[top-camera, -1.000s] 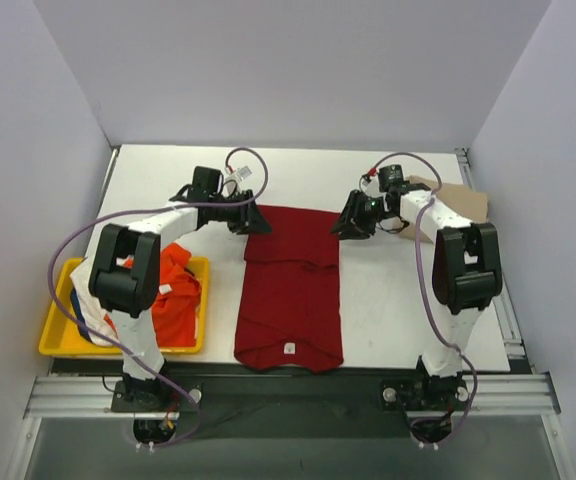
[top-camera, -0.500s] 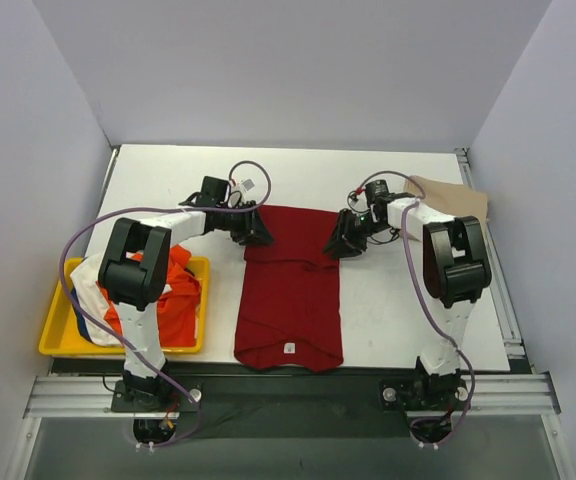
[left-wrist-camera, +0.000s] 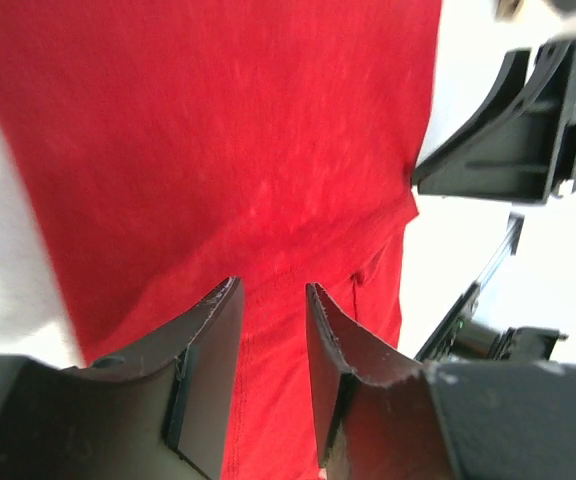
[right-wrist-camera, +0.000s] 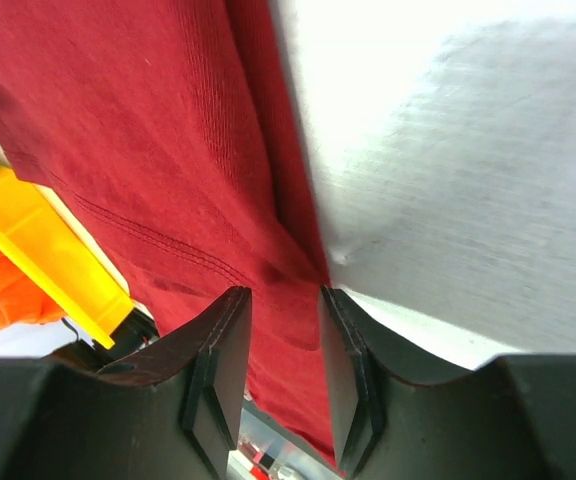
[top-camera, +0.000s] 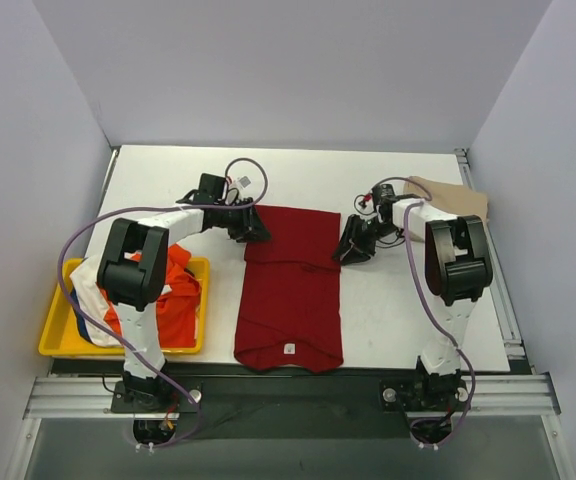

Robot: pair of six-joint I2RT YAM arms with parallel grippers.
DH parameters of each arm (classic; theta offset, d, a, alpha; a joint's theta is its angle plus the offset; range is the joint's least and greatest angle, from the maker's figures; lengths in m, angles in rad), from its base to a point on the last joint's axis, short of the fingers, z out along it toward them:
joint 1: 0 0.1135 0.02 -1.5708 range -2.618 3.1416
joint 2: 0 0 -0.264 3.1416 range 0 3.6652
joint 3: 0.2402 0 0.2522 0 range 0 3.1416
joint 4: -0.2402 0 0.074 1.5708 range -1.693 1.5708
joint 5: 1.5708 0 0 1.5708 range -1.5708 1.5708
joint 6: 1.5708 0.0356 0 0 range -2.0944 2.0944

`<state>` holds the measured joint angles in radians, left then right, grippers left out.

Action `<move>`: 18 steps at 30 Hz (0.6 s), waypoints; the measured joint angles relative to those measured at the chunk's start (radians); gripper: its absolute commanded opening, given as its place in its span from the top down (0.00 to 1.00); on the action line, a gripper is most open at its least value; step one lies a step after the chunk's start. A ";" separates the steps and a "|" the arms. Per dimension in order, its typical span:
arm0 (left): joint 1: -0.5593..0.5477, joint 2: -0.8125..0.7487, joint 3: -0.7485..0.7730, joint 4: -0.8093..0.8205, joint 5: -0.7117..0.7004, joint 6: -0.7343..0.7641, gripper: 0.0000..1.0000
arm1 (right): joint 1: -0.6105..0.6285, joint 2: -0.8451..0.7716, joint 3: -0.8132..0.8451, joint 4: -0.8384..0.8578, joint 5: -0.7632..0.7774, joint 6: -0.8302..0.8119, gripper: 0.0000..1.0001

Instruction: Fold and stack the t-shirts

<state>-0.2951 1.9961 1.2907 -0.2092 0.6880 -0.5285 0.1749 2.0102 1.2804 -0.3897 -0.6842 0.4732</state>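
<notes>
My left claw (top-camera: 253, 228) and right claw (top-camera: 351, 250), parted and empty, flank the limp, dark red t-shirt (top-camera: 290, 290); its far corners look best to pinch.

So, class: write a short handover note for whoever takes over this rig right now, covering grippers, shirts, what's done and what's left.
Left gripper: open, empty, over the dark red shirt's far left corner.
Right gripper: open, empty, at its right edge.
Dark red shirt flat mid-table; tan shirt far right; orange shirt and white shirt heaped in the yellow tray.
Done: far part looks folded over.
Left: finish it, then fold and stack the others.
</notes>
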 measured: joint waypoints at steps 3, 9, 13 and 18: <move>0.030 0.000 0.047 -0.001 -0.012 -0.011 0.60 | -0.017 0.000 0.025 -0.016 0.001 0.000 0.63; 0.093 0.032 0.169 0.003 -0.045 -0.011 0.60 | -0.066 0.013 0.183 -0.034 0.015 -0.004 0.62; 0.094 0.110 0.269 -0.005 -0.082 -0.002 0.57 | -0.080 0.085 0.323 -0.023 0.026 -0.004 0.61; 0.091 0.201 0.359 -0.043 -0.124 0.013 0.55 | -0.081 0.198 0.440 -0.021 0.049 -0.006 0.61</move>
<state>-0.2039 2.1975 1.6497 -0.2523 0.5640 -0.5159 0.0940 2.2078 1.7203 -0.4107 -0.6350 0.4667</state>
